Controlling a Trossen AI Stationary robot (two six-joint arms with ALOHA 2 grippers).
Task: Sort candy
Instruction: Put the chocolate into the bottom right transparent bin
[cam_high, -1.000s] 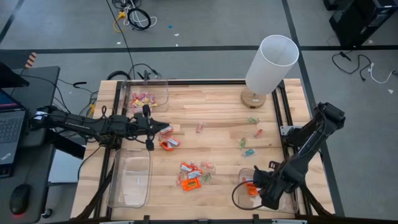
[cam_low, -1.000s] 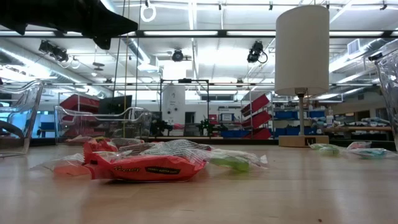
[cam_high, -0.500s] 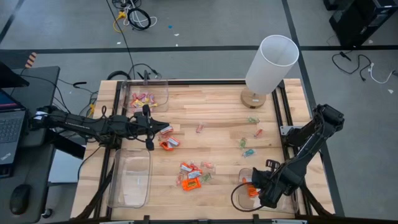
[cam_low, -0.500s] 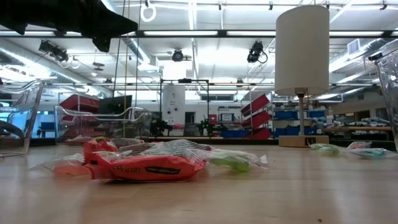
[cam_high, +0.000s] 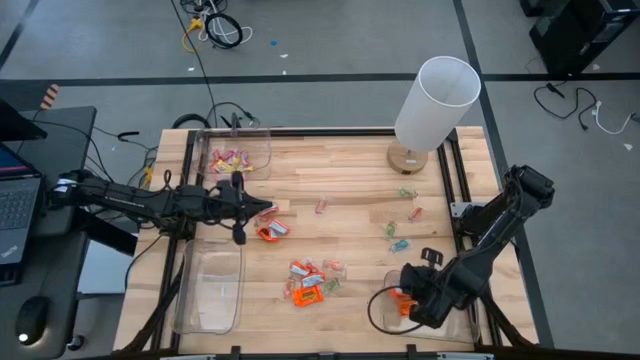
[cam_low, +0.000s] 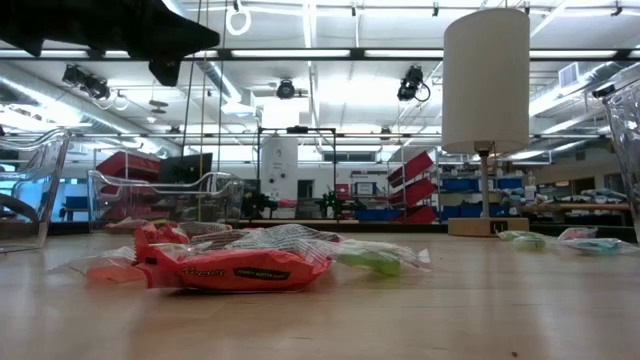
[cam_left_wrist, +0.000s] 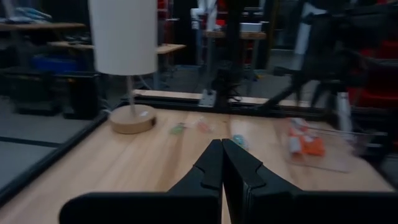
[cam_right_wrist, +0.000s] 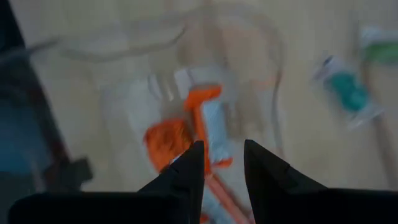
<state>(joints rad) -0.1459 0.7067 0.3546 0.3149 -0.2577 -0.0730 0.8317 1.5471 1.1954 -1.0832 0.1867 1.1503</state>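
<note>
Right gripper (cam_high: 416, 286) hovering, fingers parted and empty, over orange candies (cam_right_wrist: 186, 134) lying in the clear bin (cam_high: 380, 312) at the table's near right. Left gripper (cam_high: 268, 208), fingers closed on nothing, is sitting nearest the orange candy (cam_high: 272, 231) just beside it.
</note>
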